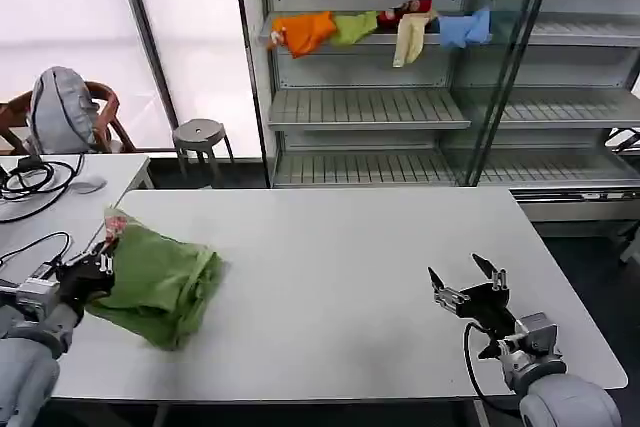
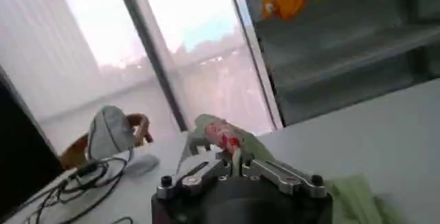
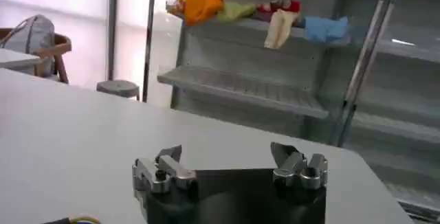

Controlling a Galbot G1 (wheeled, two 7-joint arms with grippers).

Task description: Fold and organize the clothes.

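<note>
We judge the green polo shirt point(image 1: 160, 282) light and limp, best taken at an edge, where our left gripper point(image 1: 98, 269) pinches it while the right gripper point(image 1: 467, 280) hovers spread over the bench point(image 1: 340, 267)

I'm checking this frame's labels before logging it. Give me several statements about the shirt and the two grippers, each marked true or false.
1. The green polo shirt lies spread flat across the table. False: it is bunched near the left edge.
2. The left gripper is shut on the shirt. True.
3. The right gripper holds a sleeve. False: it is open, holding nothing.
4. Small garments hang on a shelf behind. True.
</note>
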